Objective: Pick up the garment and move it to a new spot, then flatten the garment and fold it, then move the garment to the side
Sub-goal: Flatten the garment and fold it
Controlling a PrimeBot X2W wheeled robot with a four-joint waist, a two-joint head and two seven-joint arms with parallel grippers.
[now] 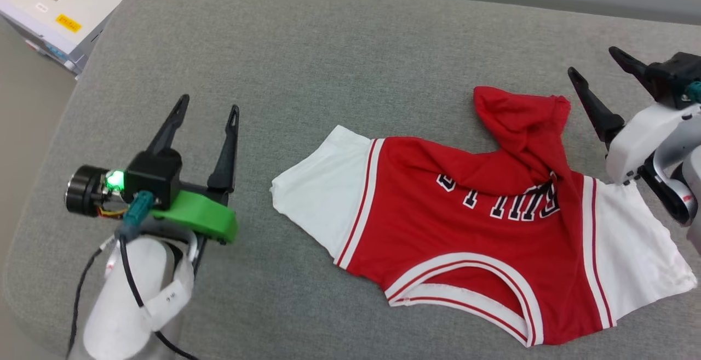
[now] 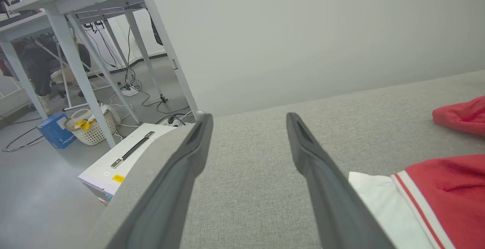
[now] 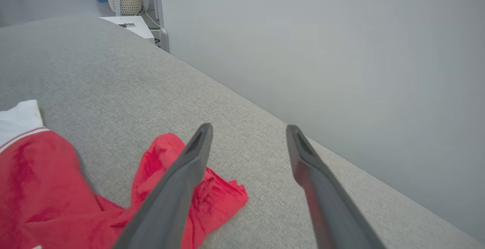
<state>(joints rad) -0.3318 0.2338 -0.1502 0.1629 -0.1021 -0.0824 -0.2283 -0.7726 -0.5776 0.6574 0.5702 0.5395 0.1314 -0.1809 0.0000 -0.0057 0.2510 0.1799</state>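
Head view, starting close to you: your left gripper (image 1: 210, 102) hovers over the grey cushion (image 1: 328, 47) with its jaws wide apart and nothing between them. It is well apart from the shirt (image 1: 465, 228), which lies on the cushion to the right of the middle. The neck hole (image 1: 460, 289) points toward you, with one white sleeve (image 1: 317, 201) on the left and the other white sleeve (image 1: 635, 245) on the right. Farther back, the red bottom part (image 1: 520, 124) is flopped over in a lump and hides some of the letters (image 1: 509, 201). Your right gripper (image 1: 592, 60) is just beside that lump, also wide open and empty. Past the far left corner, a white box (image 1: 65, 4) sits on the floor. I think the shirt is in its spot and needs flattening next. Watch out for these things. If you pinch the lump too deep, you may grab two layers, and the fold will stay. If you pull with one gripper only, the whole shirt may slide and bunch up more. If the right gripper drops low, its arm may snag the right sleeve. The left gripper has a long way to go, so it may push the left sleeve into wrinkles.
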